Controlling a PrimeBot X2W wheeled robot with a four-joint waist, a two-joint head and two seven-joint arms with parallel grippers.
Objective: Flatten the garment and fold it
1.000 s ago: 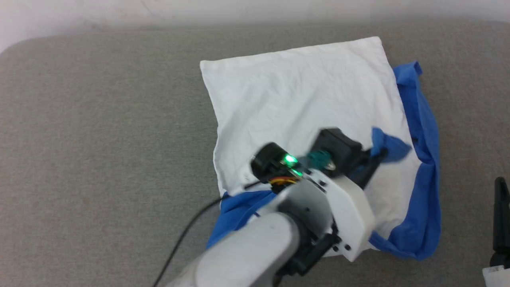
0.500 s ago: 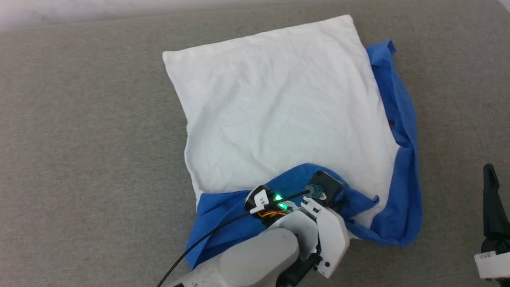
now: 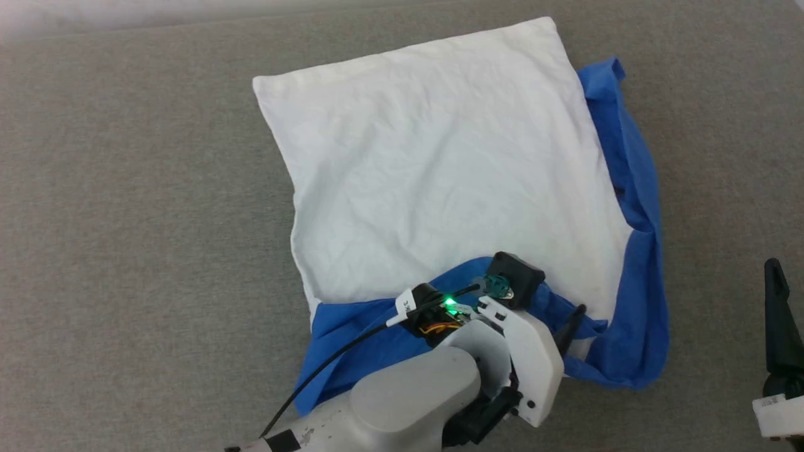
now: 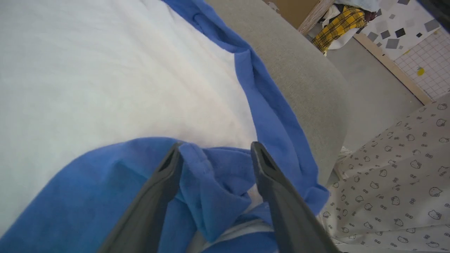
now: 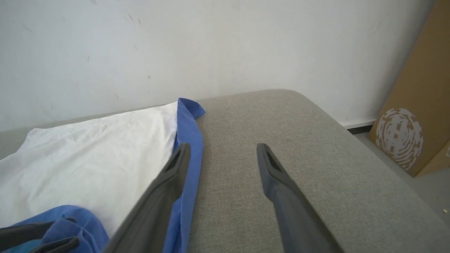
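The garment (image 3: 440, 157) lies spread on the grey cushioned surface (image 3: 125, 220), white body up. One blue sleeve (image 3: 641, 251) runs along its right edge. Another blue sleeve (image 3: 358, 333) is bunched across the near edge. My left gripper (image 4: 214, 146) is open and low over that bunched blue fabric, a fold of which (image 4: 207, 189) stands between the fingers (image 3: 573, 317). The right wrist view shows the same gripper (image 5: 52, 233) beside the white body (image 5: 88, 151). My right gripper (image 5: 223, 146) is open over bare cushion, just right of the garment, at the lower right of the head view (image 3: 776, 282).
The cushion's rounded edge (image 4: 316, 88) drops off to the right of the garment. Below it lie a cartoon-print cloth (image 4: 404, 175) and yellow plaid fabric (image 4: 337, 24). A cardboard box (image 5: 418, 105) leans against the white wall (image 5: 211, 45). A black cable (image 3: 326, 370) trails from the left wrist.
My left gripper carried the blue sleeve back to the near edge, then opened and let it go. The head camera has shifted. The right gripper stays open.
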